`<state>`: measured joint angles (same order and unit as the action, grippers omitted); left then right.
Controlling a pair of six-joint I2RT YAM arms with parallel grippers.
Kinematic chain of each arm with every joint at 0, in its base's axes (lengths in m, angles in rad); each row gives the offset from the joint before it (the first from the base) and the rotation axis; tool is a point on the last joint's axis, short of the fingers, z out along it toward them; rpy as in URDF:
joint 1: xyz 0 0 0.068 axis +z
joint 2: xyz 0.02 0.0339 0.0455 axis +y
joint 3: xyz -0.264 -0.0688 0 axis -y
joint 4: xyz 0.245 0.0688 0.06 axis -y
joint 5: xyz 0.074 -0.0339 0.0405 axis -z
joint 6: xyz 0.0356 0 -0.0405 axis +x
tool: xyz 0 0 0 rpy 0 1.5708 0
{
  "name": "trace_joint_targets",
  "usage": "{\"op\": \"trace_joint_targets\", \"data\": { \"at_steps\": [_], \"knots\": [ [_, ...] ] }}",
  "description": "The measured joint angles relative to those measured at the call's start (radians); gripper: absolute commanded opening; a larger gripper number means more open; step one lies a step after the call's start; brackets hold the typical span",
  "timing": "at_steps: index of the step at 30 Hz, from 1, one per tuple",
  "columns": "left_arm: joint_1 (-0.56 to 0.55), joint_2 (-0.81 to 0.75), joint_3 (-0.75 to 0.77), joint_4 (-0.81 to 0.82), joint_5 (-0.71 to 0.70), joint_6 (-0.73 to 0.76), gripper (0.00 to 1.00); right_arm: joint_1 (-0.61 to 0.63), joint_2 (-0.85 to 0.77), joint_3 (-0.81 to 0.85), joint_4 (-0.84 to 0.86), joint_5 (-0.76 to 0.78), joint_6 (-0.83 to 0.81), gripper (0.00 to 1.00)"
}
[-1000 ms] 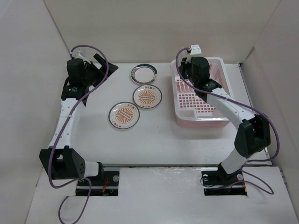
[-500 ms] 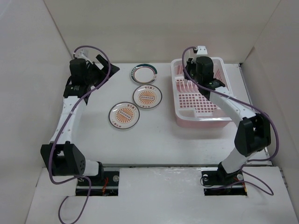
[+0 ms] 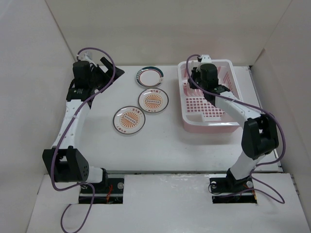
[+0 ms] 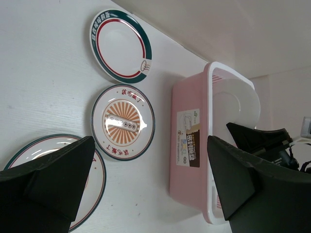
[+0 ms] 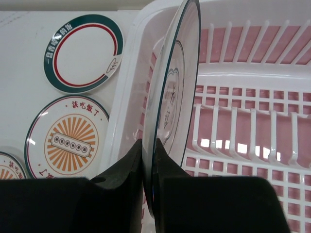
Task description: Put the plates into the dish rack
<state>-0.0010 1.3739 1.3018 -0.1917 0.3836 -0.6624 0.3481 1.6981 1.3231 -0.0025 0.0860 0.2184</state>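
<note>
pink dish rack (image 3: 228,122), holding only one ringed plate (image 5: 172,97) that i can see. the right hand (image 5: 148,160) pinches its rim, upright and edge-on, likely so it drops between the dividers. a sunburst plate (image 3: 153,100), its twin (image 3: 129,119) and a green-rimmed plate (image 3: 148,76) lie flat on the table (image 3: 160,145) — the left hand (image 4: 150,182) hovers wide open near them.

该吃饭了 on sunburst plate (image 5: 65,141), dish rack label (image 4: 188,138) seemingly unreadable

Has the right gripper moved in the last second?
Yes. Overhead, the right gripper, shut on a round white dark-ringed plate, has shifted slightly down-frame, back from the far rim of the pink plastic dish rack.
</note>
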Motion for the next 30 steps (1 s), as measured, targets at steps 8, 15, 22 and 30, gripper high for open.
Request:
{"op": "trace_joint_targets", "data": {
  "at_steps": [8, 15, 22, 30],
  "knots": [
    [0.0, 0.0, 0.0, 0.0, -0.003, 0.001, 1.0, 0.0, 0.013, -0.025, -0.015, -0.003, 0.005, 0.0],
    [0.0, 0.007, 0.0, 0.0, -0.003, 0.001, 1.0, -0.002, 0.027, -0.025, -0.031, 0.004, 0.006, 0.0],
    [-0.004, 0.081, 0.0, 0.0, 0.01, 0.008, 1.0, 0.021, 0.039, -0.018, -0.043, 0.058, -0.008, 0.0],
    [-0.011, 0.117, 0.003, 0.001, 0.036, 0.013, 1.0, 0.059, 0.08, 0.026, -0.074, 0.146, -0.039, 0.0]
  ]
}}
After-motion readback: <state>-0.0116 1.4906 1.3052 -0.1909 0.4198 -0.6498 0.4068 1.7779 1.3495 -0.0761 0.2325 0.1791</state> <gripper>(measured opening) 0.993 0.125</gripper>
